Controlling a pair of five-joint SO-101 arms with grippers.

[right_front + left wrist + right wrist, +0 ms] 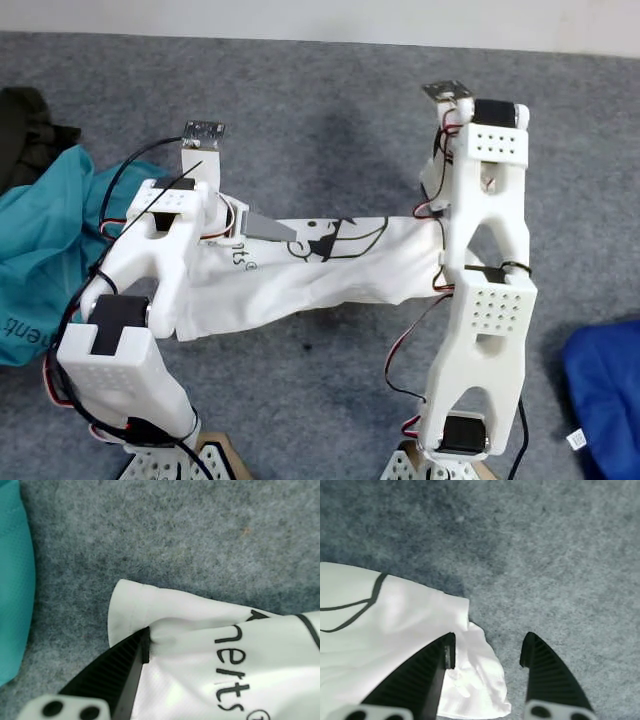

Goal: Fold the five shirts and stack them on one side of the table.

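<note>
Open felt beyond white shirt, teal shirt left, blue shirt right

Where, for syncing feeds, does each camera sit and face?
High view: fixed overhead, looking down on both arms and the white shirt between them.
Left wrist view: on the left wrist, facing down past the left gripper, open at the white shirt.
Right wrist view: on the right wrist, facing down past the open right gripper at the shirt's corner.
Shared: all show the white shirt.
</note>
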